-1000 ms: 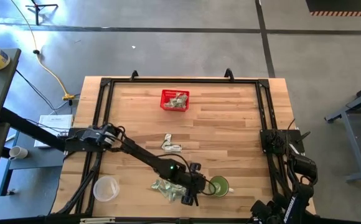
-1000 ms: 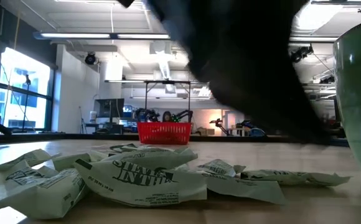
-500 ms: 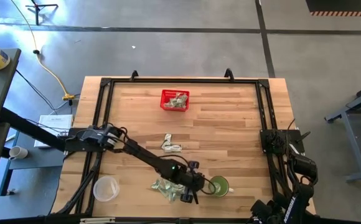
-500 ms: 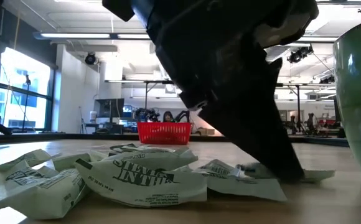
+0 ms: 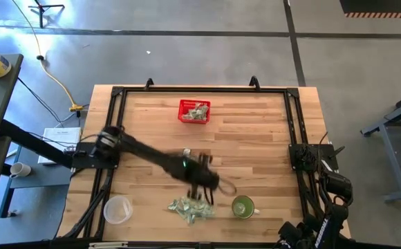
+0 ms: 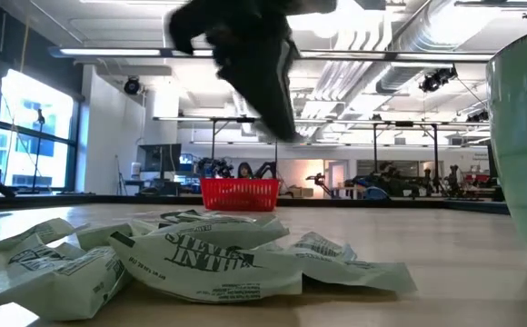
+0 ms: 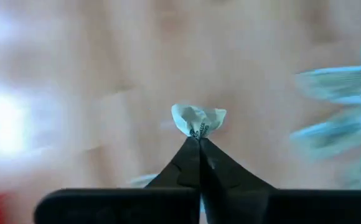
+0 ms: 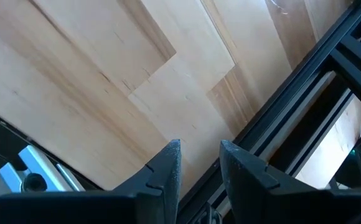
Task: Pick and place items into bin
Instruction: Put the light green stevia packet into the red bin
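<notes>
My left gripper (image 7: 199,138) is shut on one small crumpled green-and-white item (image 7: 198,118). It hangs over the table's near middle (image 5: 206,188), high above the wood in the low view (image 6: 282,127). A pile of items (image 5: 189,207) lies on the wood below it, and another item (image 5: 186,158) lies farther back. The red bin (image 5: 194,111) stands near the far edge and holds some items. My right gripper (image 8: 199,158) waits open by the table's right edge (image 5: 318,162). My left gripper pinches the item's near edge (image 7: 197,132) between its two fingertips. The rest of the crumpled piece sticks out past the tips. The item is lifted clear of the table.
A green cup (image 5: 243,206) stands just right of the pile, large at the right of the low view (image 6: 522,154). A clear plastic cup (image 5: 117,209) sits near the near-left corner. A black frame (image 5: 292,124) rims the wooden table.
My left gripper has shut on an item at the right end of the near pile, beside the green cup. It has then risen and swung back toward the table's middle. The item has left the pile and hangs clear of the wood.
</notes>
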`<state>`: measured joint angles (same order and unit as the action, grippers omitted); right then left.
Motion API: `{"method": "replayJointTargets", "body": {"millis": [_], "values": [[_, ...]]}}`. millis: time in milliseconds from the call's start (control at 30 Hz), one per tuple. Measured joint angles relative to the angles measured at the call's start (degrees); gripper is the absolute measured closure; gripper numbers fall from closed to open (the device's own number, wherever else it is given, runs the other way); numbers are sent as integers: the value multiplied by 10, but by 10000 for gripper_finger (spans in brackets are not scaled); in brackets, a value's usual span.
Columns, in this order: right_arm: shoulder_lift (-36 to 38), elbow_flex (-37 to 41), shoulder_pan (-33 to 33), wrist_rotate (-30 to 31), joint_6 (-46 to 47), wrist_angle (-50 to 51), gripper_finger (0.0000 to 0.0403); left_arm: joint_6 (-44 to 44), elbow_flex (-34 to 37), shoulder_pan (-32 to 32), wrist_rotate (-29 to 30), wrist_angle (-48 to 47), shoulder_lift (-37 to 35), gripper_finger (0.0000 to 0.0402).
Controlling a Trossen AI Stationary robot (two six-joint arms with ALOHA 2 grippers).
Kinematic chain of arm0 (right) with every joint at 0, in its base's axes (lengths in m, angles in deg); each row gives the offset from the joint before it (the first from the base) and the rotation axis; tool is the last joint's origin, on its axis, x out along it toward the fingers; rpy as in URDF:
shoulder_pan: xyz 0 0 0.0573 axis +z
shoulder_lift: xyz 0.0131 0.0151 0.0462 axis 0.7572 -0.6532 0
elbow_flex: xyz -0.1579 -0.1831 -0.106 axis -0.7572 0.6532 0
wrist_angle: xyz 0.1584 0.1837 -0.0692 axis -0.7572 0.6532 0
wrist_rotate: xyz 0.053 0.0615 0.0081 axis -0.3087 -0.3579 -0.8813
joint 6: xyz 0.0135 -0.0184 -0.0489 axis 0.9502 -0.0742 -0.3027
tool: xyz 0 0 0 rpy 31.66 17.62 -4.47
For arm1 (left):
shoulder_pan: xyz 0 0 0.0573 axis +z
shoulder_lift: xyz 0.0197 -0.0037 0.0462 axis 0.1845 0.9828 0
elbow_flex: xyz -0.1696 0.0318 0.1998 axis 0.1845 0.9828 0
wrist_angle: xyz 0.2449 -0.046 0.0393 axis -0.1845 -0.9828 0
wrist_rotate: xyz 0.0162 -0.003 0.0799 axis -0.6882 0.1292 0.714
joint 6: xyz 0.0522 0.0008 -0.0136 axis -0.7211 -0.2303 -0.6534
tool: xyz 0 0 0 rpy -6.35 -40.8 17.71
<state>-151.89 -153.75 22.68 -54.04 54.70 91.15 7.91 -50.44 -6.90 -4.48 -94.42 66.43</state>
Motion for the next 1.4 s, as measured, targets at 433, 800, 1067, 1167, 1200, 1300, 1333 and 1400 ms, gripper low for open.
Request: {"method": "replayJointTargets", "body": {"millis": [433, 800, 1067, 1167, 1200, 1300, 1333, 1400], "values": [[0, 0, -11, -8, 10, 2, 300, -1, 0, 341, -77, -77, -93, 333], [0, 1, -44, 1, 2, -7, 300, -5, -1, 446, -150, -88, -78, 331], [0, 1, -47, 41, -24, -49, 300, 13, 10, 251, -287, -178, -98, 286], [0, 1, -42, 49, -30, -67, 300, 17, 59, 140, -242, -169, -99, 246], [0, 1, -39, 51, -32, -72, 300, 23, 79, 106, -235, -169, -98, 230], [0, 1, -29, 51, -35, -74, 300, 68, 140, 22, -251, -163, -99, 187], [0, 1, -26, 53, -36, -74, 300, 86, 160, -3, -261, -155, -98, 175], [0, 1, -19, 62, -38, -72, 300, 135, 192, -47, -264, -128, -98, 156]]}}
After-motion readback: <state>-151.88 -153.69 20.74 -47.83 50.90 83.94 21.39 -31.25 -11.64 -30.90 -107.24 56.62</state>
